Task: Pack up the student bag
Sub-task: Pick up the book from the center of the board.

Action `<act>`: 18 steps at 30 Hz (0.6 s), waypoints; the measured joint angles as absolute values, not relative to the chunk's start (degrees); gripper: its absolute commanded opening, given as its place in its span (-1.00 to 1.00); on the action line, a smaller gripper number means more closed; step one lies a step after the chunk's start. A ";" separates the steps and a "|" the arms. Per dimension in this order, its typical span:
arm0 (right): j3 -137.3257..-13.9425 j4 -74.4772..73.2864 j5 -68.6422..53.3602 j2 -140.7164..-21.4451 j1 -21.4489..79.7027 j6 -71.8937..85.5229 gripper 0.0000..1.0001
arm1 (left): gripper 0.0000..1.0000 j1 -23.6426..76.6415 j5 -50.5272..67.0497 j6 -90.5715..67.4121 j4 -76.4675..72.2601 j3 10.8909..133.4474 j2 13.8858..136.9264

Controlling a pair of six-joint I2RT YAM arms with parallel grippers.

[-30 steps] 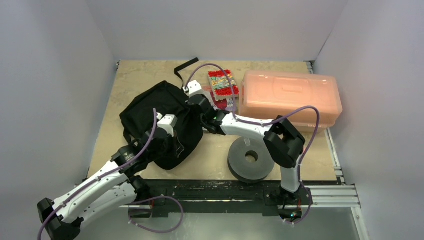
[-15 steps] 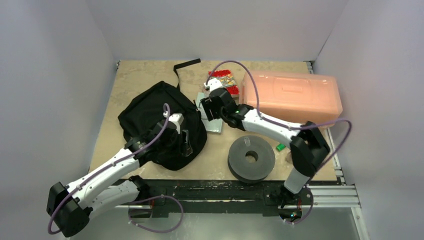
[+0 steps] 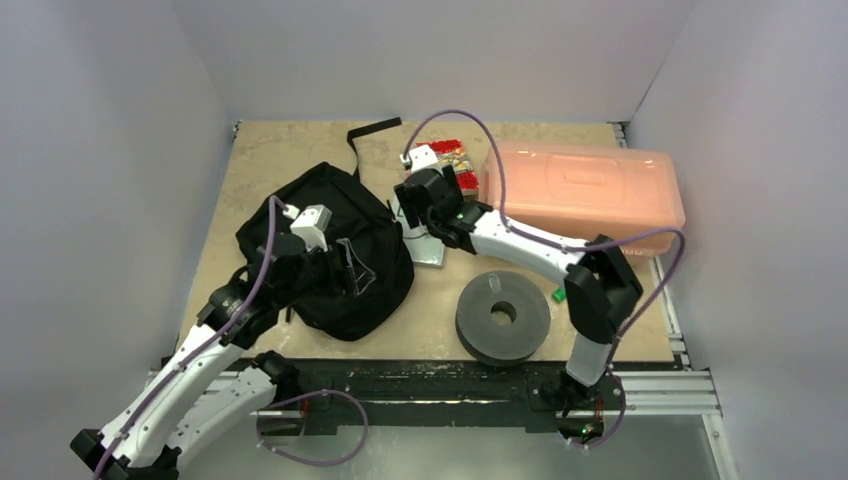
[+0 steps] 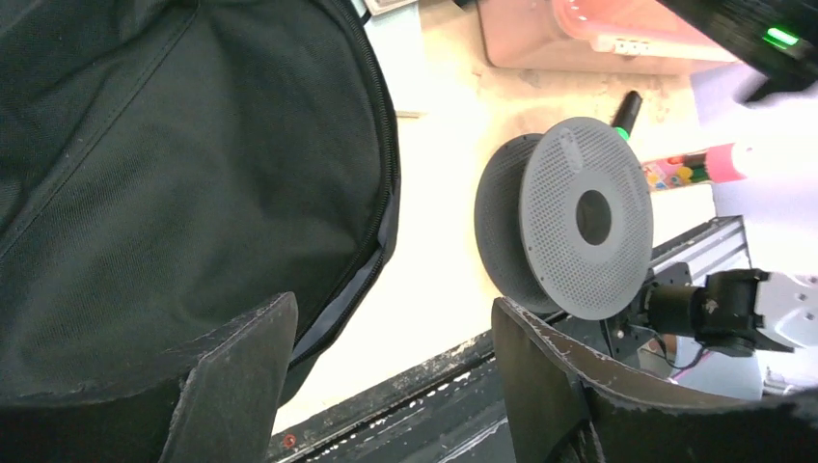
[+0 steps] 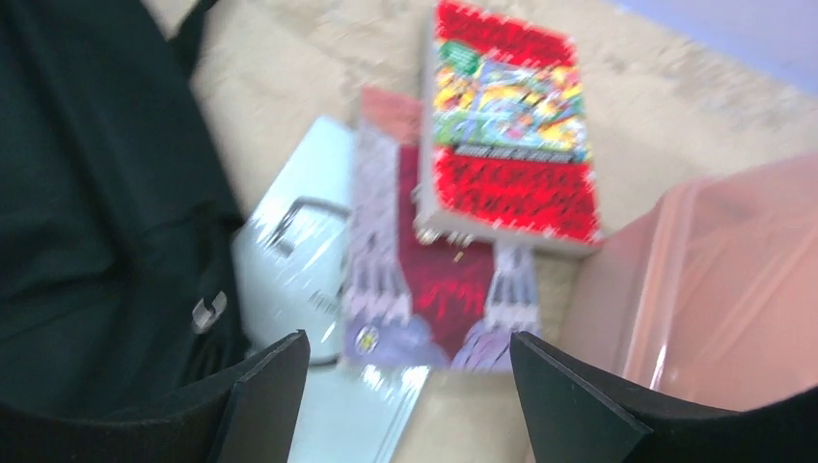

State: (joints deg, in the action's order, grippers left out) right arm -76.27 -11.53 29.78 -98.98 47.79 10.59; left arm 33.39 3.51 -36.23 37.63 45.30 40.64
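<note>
The student bag (image 3: pixel 320 250) lies floppy on the left half of the table, its strap trailing toward the back; the black fabric fills the left of the left wrist view (image 4: pixel 193 145) and the right wrist view (image 5: pixel 87 193). My left gripper (image 3: pixel 352 270) hovers over the bag's right edge, open and empty (image 4: pixel 391 318). My right gripper (image 3: pixel 413 220) is open and empty just right of the bag, above a purple-and-red booklet (image 5: pixel 434 289) and a pale flat sleeve (image 5: pixel 299 260). A red book (image 5: pixel 506 145) lies on the booklet, beyond the fingers.
A translucent orange lidded box (image 3: pixel 580 195) fills the back right, close to my right gripper's right finger (image 5: pixel 714 280). A dark grey spool (image 3: pixel 502 316) stands near the front edge (image 4: pixel 569 231), a green marker (image 3: pixel 561 294) beside it. White walls enclose the table.
Both grippers have opened. My right gripper has left the bag and moved right over the books. My left wrist has risen over the bag.
</note>
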 measured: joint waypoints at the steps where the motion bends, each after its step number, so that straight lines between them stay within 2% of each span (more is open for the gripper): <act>1: -78.76 -11.66 32.40 -101.71 47.57 8.69 0.61 | 0.50 33.39 3.57 -36.23 38.11 45.58 39.48; 4: -86.37 -12.51 37.52 -108.88 46.52 3.62 0.66 | 0.54 33.39 4.19 -36.29 39.64 45.87 36.82; 10: -106.98 -12.78 43.27 -125.82 43.35 -3.97 0.72 | 0.83 33.39 6.15 -37.91 40.75 43.44 30.50; 14: -120.44 -12.69 43.75 -136.20 41.39 -7.22 0.83 | 0.88 33.39 9.17 -40.49 39.24 40.36 28.27; 16: -125.01 -11.79 42.65 -140.11 40.49 -9.43 0.95 | 0.88 33.39 10.72 -41.43 38.26 39.09 28.05; 18: -127.02 -9.80 42.00 -142.71 39.83 -12.08 0.98 | 0.89 33.39 11.73 -42.02 37.87 38.41 27.94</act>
